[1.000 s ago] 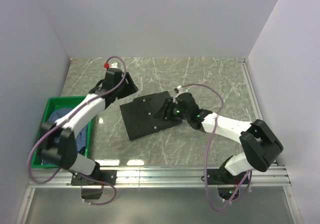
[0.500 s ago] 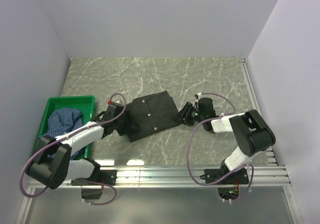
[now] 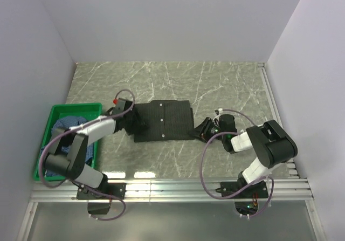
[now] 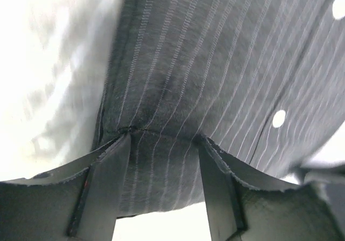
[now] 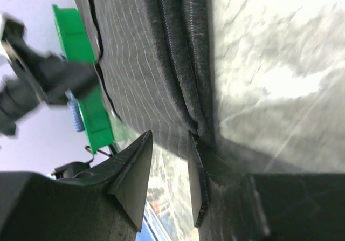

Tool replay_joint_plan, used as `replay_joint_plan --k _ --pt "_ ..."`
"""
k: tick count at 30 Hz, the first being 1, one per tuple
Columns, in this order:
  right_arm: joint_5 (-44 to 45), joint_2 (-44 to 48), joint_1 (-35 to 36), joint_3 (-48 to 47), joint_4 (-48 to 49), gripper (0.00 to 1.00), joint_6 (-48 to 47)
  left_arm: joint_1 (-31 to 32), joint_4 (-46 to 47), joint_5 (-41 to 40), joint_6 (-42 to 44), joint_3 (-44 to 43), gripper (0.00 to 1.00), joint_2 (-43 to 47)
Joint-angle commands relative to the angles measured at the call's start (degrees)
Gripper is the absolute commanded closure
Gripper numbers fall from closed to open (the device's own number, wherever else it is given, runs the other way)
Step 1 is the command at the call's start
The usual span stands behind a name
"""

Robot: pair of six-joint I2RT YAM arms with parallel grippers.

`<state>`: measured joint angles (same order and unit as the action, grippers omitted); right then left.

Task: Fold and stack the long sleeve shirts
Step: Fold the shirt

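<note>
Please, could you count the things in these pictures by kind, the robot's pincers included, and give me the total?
Shirts: 2 (black pinstriped shirt, folded; blue checked shirt, in the crate)
Crates: 1 (green crate)
Pincers: 2 (left pincer; right pincer)
Total: 5

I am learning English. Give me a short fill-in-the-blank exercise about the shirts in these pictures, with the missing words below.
1. The black shirt lies folded on the ___.
2. The blue shirt lies in the ___ crate.
3. The left end effector is at the ___ shirt.
Missing words: table, green, black.
</note>
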<state>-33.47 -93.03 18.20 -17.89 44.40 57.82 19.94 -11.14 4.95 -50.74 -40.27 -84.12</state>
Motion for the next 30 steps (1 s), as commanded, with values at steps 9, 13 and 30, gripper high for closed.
replay_joint_plan --k 9,13,30 --pt "16.8 27.2 3.5 -13.3 -39.4 0.37 -15.5 9.5 -12.4 -18.4 12.8 -22.3 0.21 -0.2" --pt "31.0 34.9 2.9 -18.8 -55.4 0.19 -20.5 20.2 -13.9 -23.9 14.8 -24.6 0.16 1.0" --pt "45.7 50.0 0.4 -17.4 -72.8 0.06 -16.6 46.7 -20.7 -42.9 20.0 -46.6 0.26 -29.2"
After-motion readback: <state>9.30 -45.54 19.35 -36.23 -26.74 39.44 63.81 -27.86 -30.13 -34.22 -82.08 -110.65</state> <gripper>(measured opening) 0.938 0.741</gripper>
